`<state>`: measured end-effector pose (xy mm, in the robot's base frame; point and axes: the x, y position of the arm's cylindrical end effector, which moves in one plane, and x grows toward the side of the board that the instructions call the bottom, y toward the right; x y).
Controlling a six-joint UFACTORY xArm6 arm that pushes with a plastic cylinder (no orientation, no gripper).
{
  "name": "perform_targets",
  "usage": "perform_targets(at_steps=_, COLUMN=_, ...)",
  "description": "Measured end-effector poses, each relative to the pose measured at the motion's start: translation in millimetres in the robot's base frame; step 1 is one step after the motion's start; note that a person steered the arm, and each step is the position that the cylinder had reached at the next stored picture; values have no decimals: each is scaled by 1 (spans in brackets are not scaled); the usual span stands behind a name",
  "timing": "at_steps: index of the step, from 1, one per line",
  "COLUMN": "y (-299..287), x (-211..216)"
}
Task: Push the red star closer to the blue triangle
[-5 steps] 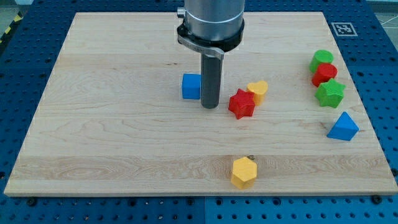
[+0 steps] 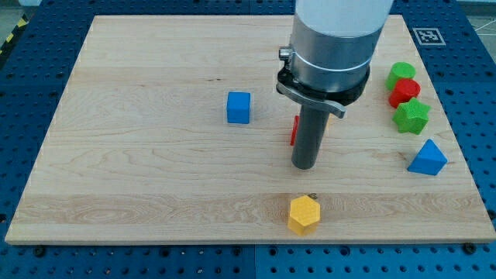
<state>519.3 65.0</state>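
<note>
I stood by the wooden board (image 2: 139, 170) and looked at the arm. It had no gripper, so there was nothing to open or close, just a dark rod. The rod's tip (image 2: 304, 167) sat on the wood near the middle of the board, a bit toward the view's right.

The red star (image 2: 295, 130) was almost all hidden behind the rod. Only a thin red strip showed on the rod's left side, a little above the tip. I could not tell if the tip was touching it.

The blue triangle (image 2: 428, 158) sat far off toward the view's right edge, well apart from the star and the tip.

A tiny bit of a yellow block (image 2: 335, 115) peeked out from behind the rod's right side, too hidden to tell its shape.

A blue cube (image 2: 239, 107) sat to the view's left of the rod. A yellow block (image 2: 304, 215) with many flat sides sat near the view's bottom, just below the tip.

At the view's upper right, three blocks stood in a close line: a green block (image 2: 401, 74), a red block (image 2: 404, 92) under it, and a green star (image 2: 411, 116) below that.
</note>
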Motion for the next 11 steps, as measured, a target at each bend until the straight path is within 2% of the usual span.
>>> perform_targets(at_steps=2, y=-40, x=-49)
perform_targets(at_steps=3, y=-13, x=-64)
perform_targets(at_steps=6, y=2, x=-32)
perform_targets(at_steps=9, y=108, x=-23)
perform_targets(at_steps=11, y=108, x=-22)
